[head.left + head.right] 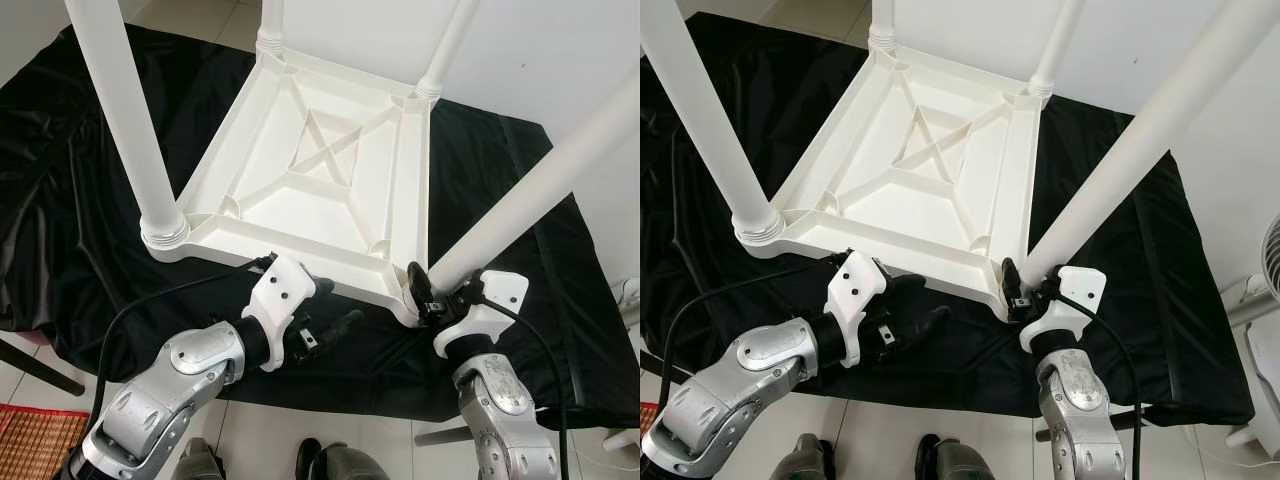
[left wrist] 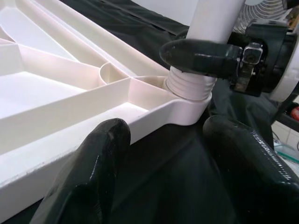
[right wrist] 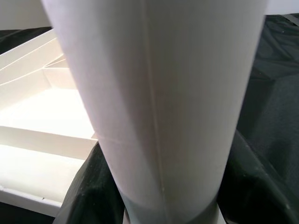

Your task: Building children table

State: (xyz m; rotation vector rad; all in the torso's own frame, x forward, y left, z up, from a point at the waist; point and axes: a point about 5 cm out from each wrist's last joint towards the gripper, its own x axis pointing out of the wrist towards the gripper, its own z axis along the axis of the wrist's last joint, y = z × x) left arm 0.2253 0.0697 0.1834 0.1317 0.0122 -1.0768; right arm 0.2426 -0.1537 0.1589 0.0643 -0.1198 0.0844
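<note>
Left eye view: the left gripper (image 1: 335,325), fingers apart, hovers at the near edge of the upturned white table (image 1: 330,160), which lies on a black cloth (image 1: 520,250); the right gripper (image 1: 425,300) is clamped on the near-right leg (image 1: 530,190)

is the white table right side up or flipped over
Flipped over: the table top lies on the black cloth, its ribbed underside facing up and legs pointing upward; the right gripper grips one leg.

Left claw (image 1: 335,325) agape; right claw (image 1: 420,293) clamped
</note>
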